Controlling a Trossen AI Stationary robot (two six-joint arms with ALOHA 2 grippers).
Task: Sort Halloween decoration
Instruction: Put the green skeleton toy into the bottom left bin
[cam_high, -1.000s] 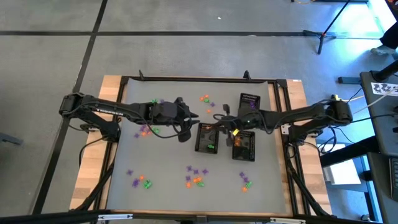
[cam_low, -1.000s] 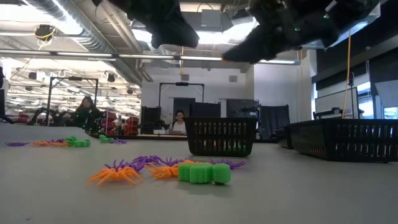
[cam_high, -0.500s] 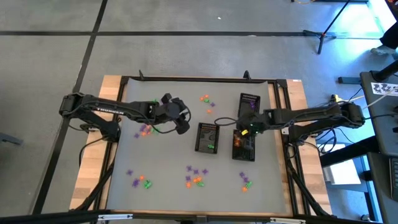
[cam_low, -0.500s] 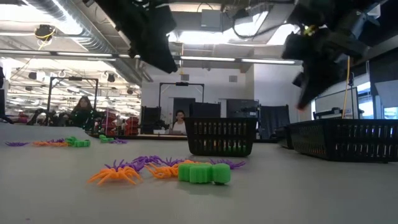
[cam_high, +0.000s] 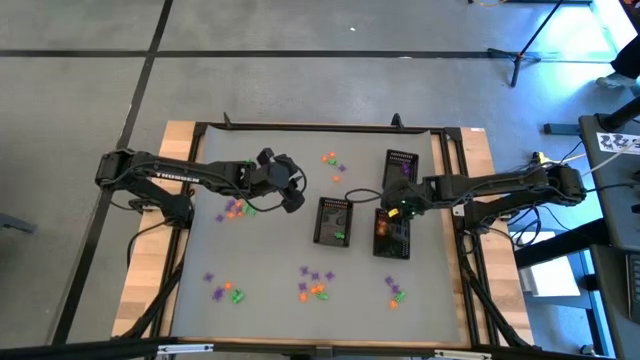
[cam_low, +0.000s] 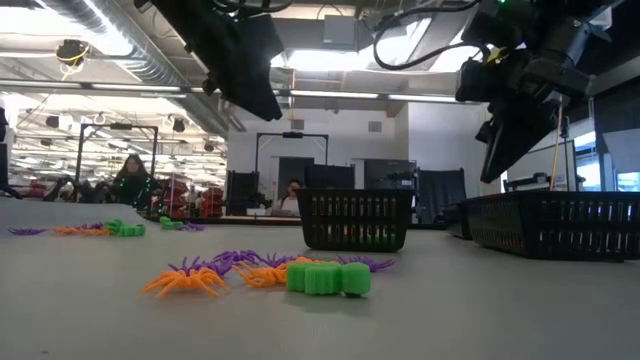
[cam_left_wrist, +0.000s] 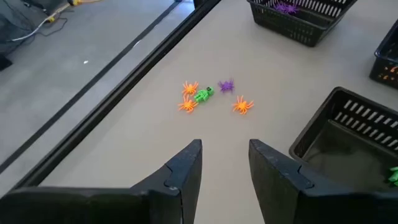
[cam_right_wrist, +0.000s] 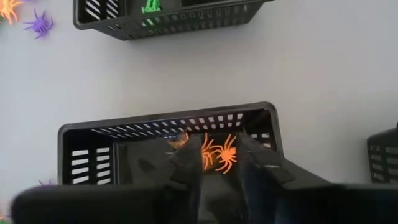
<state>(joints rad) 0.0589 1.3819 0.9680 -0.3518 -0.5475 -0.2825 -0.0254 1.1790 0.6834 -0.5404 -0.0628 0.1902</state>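
right gripper (cam_right_wrist: 214, 163) – jaws parted, above orange basket (cam_right_wrist: 74, 134), orange spiders (cam_right_wrist: 214, 152) lying inside | left gripper (cam_left_wrist: 225, 163) – spread, empty, should drop squarely over one trinket (cam_left_wrist: 202, 96) of the loose cluster before pinching

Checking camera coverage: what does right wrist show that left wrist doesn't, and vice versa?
Only the right wrist view: the right gripper above the basket of orange spiders, its fingers apart with nothing between them.

Only the left wrist view: a loose cluster of orange, green and purple trinkets on the bare table, the far basket holding purple pieces, and the open, empty left gripper.

Both: the middle basket with a green piece inside.
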